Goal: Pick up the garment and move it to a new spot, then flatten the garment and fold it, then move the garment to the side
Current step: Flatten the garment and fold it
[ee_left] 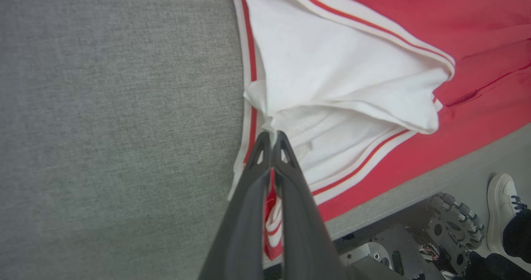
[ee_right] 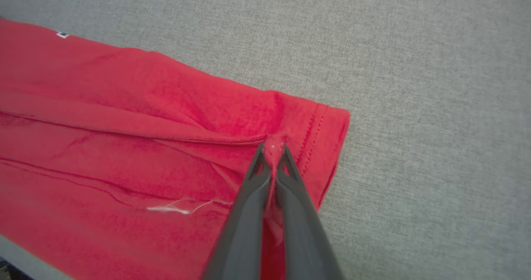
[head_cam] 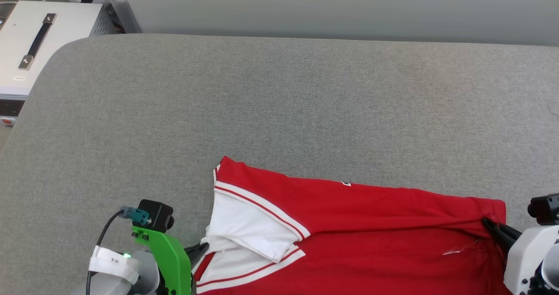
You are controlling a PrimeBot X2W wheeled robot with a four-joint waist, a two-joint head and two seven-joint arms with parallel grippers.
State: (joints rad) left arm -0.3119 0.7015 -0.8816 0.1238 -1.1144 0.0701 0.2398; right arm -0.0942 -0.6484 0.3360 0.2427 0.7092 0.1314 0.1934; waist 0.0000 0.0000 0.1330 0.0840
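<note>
The garment (head_cam: 358, 225), a red jersey with white sleeves and red-and-white striped trim, lies folded along the near edge of the grey table (head_cam: 279, 102). My left gripper (head_cam: 201, 246) is shut on the white sleeve end at the garment's left; the left wrist view shows the white cloth (ee_left: 332, 76) pinched at the left gripper's tips (ee_left: 272, 135). At the garment's right end, my right gripper (head_cam: 488, 223) is shut on a pinch of red fabric near the hem (ee_right: 319, 147), with the right gripper's tips (ee_right: 271, 149) closed on it. The chest lettering is hidden.
A white box with a black handle (head_cam: 39, 41) stands off the table's far left corner. A grey wall runs behind the table. Past the table's near edge, the left wrist view shows the robot's base (ee_left: 415, 238) and a person's white shoe (ee_left: 504, 209).
</note>
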